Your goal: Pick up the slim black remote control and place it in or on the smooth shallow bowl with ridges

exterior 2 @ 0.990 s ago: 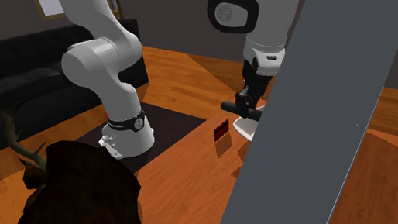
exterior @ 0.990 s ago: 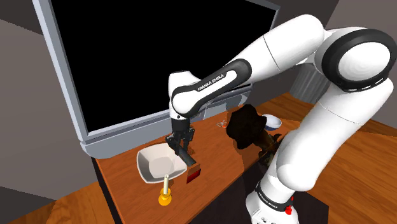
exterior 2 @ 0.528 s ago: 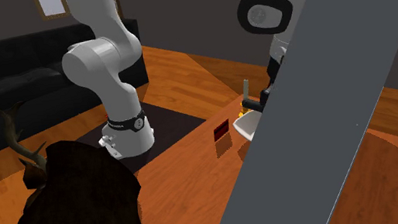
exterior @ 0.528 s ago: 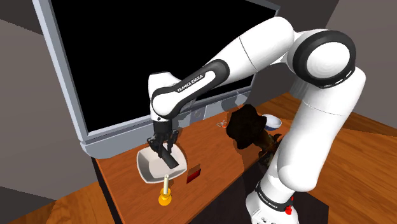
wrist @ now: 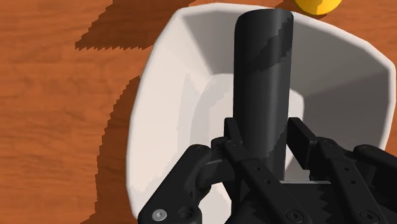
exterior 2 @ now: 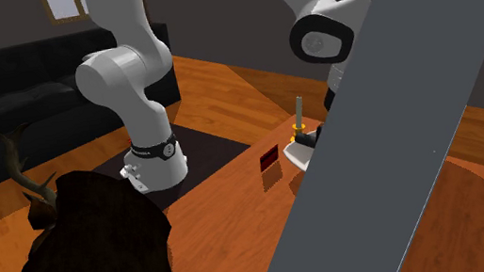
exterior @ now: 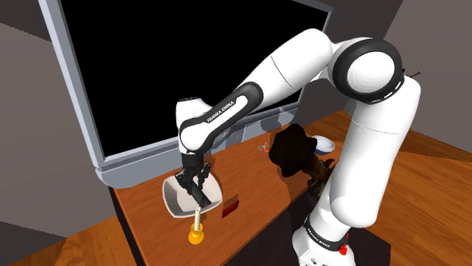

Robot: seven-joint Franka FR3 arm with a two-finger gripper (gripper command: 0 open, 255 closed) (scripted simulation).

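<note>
Clenching the remote [wrist: 263,76] in the pincer [wrist: 264,137], poised just above the middle of the bowl [wrist: 165,95]. Released tilted or too high, likely to bounce over the rim or knock the candle [exterior: 197,227] beside the bowl.

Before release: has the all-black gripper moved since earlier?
Yes. The gripper, clasping the slim black remote, shifted toward the shoulder view's left, from beside the small red box to over the white bowl.

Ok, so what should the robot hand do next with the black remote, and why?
Probably ease down a little, then open. The gripper clasps the black remote right over the white bowl, with the remote's far end pointing into the hollow, so letting go there should land it inside.
</note>
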